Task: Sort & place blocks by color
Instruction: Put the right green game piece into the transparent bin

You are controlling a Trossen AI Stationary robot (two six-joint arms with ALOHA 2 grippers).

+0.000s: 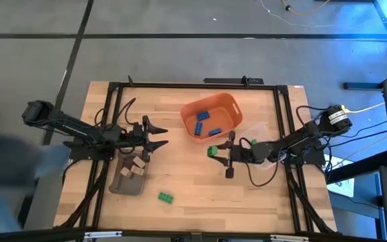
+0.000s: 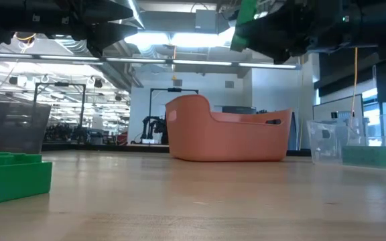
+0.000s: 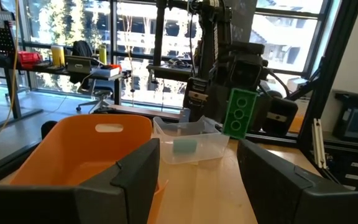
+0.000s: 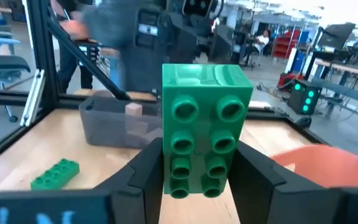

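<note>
Your right gripper [image 4: 201,165] has its jaws clamped on a green block [image 4: 205,129] beside the orange bin [image 1: 228,105]. Your left gripper [image 1: 161,134] waits, jaws apart, above the grey tray [image 1: 127,180]; another green block [image 1: 165,197] lies on the worktop [image 1: 200,188].

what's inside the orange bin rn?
Three blue blocks lie on the orange bin floor in the high view. The low and left wrist views show only its walls.

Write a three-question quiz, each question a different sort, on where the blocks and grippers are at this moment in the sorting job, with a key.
1. True or false: the right gripper holds a green block.
2. Which bin holds the blue blocks? A) orange bin B) grey tray C) clear container
3. Fill in: the left gripper is ____ and holds nothing.

Key: 1 true; 2 A; 3 open.
</note>
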